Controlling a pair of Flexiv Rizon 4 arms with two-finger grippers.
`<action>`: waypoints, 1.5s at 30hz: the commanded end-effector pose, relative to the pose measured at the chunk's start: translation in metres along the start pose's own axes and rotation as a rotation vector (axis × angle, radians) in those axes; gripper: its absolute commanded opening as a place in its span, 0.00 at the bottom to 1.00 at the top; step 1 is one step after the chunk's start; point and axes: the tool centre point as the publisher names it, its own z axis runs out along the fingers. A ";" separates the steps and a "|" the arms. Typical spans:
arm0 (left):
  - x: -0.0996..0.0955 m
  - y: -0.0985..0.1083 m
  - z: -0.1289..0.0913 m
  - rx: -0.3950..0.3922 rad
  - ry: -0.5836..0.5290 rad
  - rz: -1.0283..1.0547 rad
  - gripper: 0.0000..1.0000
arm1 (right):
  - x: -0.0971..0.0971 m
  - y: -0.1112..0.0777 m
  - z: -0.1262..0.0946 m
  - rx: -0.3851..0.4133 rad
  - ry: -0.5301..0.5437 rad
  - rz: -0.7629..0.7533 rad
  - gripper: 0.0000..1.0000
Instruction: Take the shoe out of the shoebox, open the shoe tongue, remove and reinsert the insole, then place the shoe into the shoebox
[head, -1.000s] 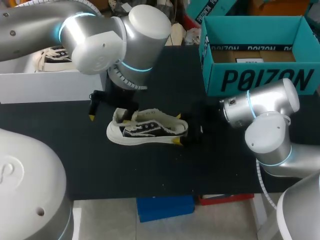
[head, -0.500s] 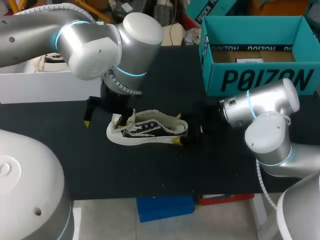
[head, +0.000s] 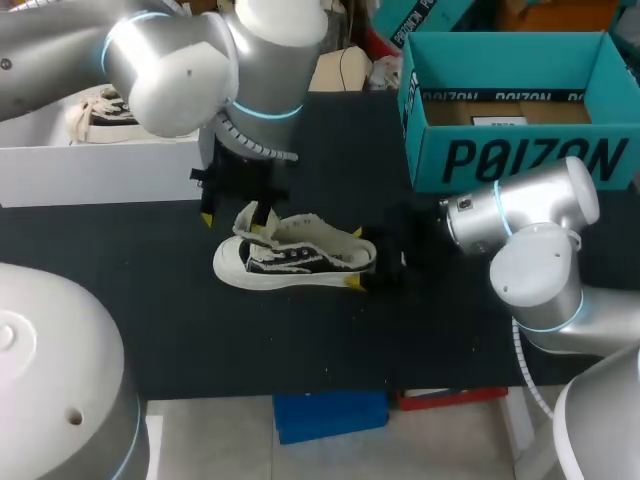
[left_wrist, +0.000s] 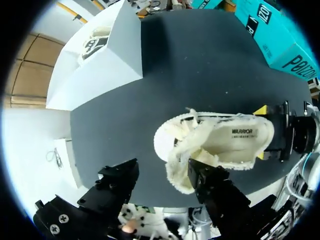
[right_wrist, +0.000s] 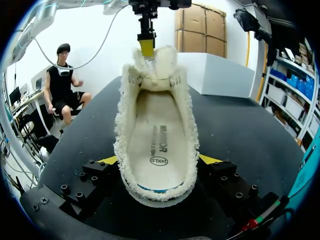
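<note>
A cream and black low shoe (head: 295, 258) lies on the black table (head: 330, 340), toe to the left. My right gripper (head: 355, 258) is shut on its heel, one yellow tip on each side (right_wrist: 158, 160). The insole (right_wrist: 157, 145) lies inside the shoe. My left gripper (head: 232, 225) hangs over the toe end, open, with the raised tongue (head: 247, 216) against one finger and the other finger out past the toe. In the left wrist view the tongue (left_wrist: 180, 167) lies beside one finger (left_wrist: 212, 182) of that gripper (left_wrist: 162, 172). The teal shoebox (head: 520, 160) stands open at the back right.
A white box (head: 100, 170) stands at the back left with another shoe (head: 105, 110) in it. Bare black tabletop lies in front of the shoe and between the shoe and the teal box.
My left gripper has shifted right toward the tongue and its fingers have narrowed. The tongue stands higher than before. The right arm and the shoe's heel have stayed put.
</note>
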 end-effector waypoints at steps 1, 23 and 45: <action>-0.001 0.006 -0.026 0.017 0.503 0.527 0.00 | -0.001 -0.003 0.004 0.002 -0.002 0.002 0.00; 0.061 -0.008 -0.035 -0.096 0.579 0.997 0.00 | -0.001 -0.003 0.004 0.002 -0.002 0.002 0.00; 0.088 -0.008 -0.057 0.296 0.504 1.352 0.00 | -0.001 -0.003 0.004 0.002 -0.002 0.002 0.00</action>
